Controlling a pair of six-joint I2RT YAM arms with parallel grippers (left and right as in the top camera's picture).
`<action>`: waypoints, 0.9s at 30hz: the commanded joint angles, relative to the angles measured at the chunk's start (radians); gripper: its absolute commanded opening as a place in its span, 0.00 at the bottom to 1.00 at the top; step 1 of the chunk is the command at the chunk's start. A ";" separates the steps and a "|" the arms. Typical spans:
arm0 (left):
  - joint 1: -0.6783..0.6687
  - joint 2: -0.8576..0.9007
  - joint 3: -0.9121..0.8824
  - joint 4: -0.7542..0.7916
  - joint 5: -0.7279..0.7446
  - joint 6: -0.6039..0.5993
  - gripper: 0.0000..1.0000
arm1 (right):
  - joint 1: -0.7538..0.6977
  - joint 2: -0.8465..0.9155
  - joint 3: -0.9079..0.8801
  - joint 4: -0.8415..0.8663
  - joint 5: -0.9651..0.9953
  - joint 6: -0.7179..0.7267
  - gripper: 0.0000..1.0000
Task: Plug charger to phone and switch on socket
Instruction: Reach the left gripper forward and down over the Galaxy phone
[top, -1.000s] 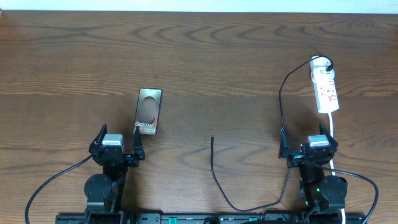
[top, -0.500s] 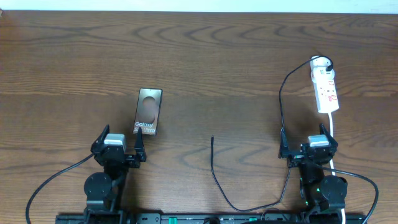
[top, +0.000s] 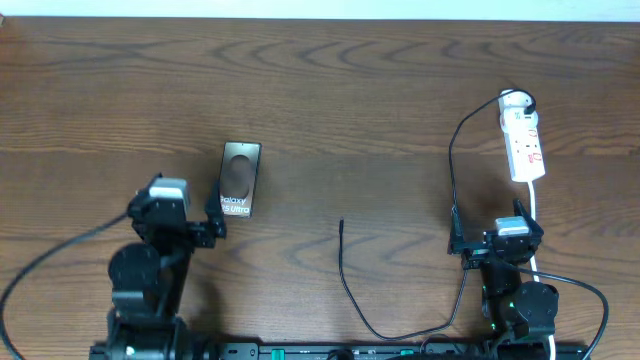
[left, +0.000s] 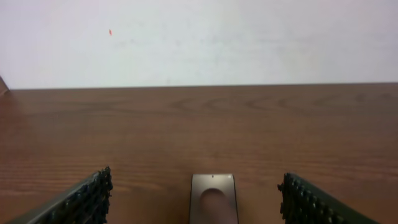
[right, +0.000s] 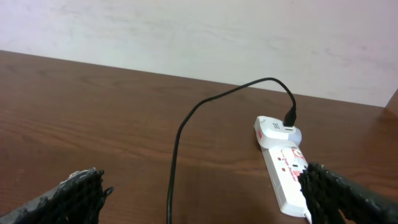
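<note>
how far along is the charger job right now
Done: only the charger end already seated at the socket. In hand: nothing; the open left pincer lines up on the phone. Left: lift the loose plug tip, plug it into the phone, switch the socket.

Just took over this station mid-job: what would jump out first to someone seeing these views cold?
The glossy dark phone lies left of centre, with the open left claw raised well above the table, short of its near end. Next comes the charger, a thin black cable looping from the white socket at far right to a loose plug tip at centre, not in the phone.
</note>
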 joint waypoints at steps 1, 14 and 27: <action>0.005 0.122 0.113 -0.041 0.017 0.017 0.85 | -0.004 -0.001 -0.001 -0.005 0.007 -0.011 0.99; 0.005 0.501 0.507 -0.404 0.016 0.018 0.85 | -0.004 -0.001 -0.001 -0.005 0.007 -0.011 0.99; 0.004 0.783 0.842 -0.752 0.070 0.066 0.85 | -0.004 -0.001 -0.001 -0.005 0.007 -0.011 0.99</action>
